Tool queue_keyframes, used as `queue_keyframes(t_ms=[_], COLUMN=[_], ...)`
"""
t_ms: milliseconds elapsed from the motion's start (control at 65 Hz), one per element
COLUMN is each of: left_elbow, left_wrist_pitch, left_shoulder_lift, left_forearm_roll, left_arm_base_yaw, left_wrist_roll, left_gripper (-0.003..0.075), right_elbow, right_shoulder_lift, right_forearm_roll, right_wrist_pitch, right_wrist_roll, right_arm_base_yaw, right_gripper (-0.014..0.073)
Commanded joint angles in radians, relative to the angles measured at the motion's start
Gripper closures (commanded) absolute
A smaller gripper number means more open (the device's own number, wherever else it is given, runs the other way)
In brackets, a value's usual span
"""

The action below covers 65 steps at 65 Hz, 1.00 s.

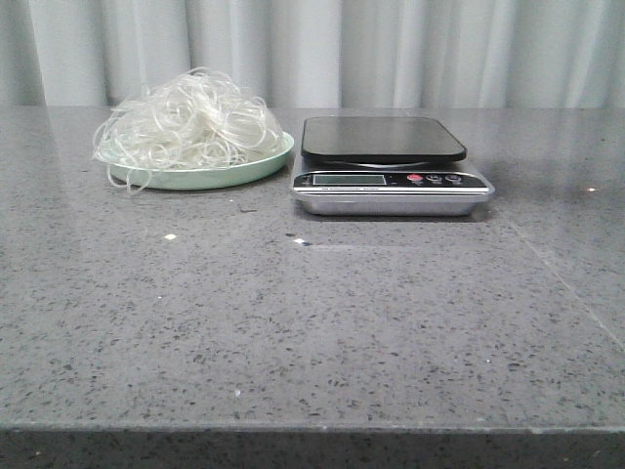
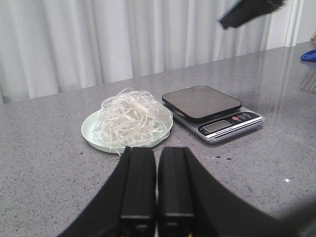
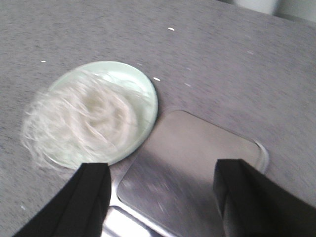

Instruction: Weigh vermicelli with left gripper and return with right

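You've got a grey speckled table (image 1: pixel 312 322) filling most of the front view, white curtain (image 1: pixel 391 49) behind it. Neither arm shows in that view.

Next down in size: the kitchen scale (image 1: pixel 391 166), black weighing pad on a silver base with its display and buttons facing the robot. Pad is bare. Right wrist camera looks straight down onto it: the right gripper (image 3: pixel 163 190) hovers over the scale's pad, fingers spread wide apart, nothing between them. That frame is motion-blurred, so don't trust fine detail there.

Pale green plate (image 1: pixel 244 168) sits just beside the scale, rim nearly touching the base; I can't tell if they make contact. From the right gripper, it's off past the left-hand finger (image 3: pixel 86 197) as shown.

The vermicelli (image 1: pixel 186 122) is heaped on that plate, loose strands spilling over the near and left rim onto the table side. Untouched by either gripper.

Left gripper (image 2: pixel 157 187): clenched, fingers pressed together with no gap, holding nothing. It hangs above the table short of the plate, vermicelli dead ahead of its tips, scale ahead and off to one side. Clearly apart from the noodles.

Dark piece of the other arm (image 2: pixel 249 12) pokes in above the scale in the left wrist view.
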Motion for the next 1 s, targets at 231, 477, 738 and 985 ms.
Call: queue_keyframes(t_ms=[231, 477, 738, 985], left_elbow=[-0.023, -0.023, -0.023, -0.023], left_wrist_pitch=[-0.082, -0.082, -0.082, -0.082], left_shoulder_lift=[0.015, 0.015, 0.015, 0.015], left_forearm_roll=[-0.014, -0.014, -0.014, -0.014], left_arm_base_yaw=[0.001, 0.001, 0.001, 0.001], left_wrist_roll=[-0.001, -0.001, -0.001, -0.001], left_gripper=[0.0594, 0.0594, 0.0594, 0.0594], right_elbow=[0.570, 0.826, 1.033, 1.075], right_shoulder_lift=[-0.547, -0.875, -1.181, -1.250], right_forearm_roll=[-0.027, -0.046, -0.046, -0.046], right_wrist_pitch=[-0.329, -0.390, -0.489, -0.497], right_wrist_roll=[-0.014, -0.014, -0.014, -0.014], right_arm_base_yaw=[-0.077, -0.077, -0.077, -0.077], right_gripper=[0.0050, 0.0050, 0.0197, 0.0438])
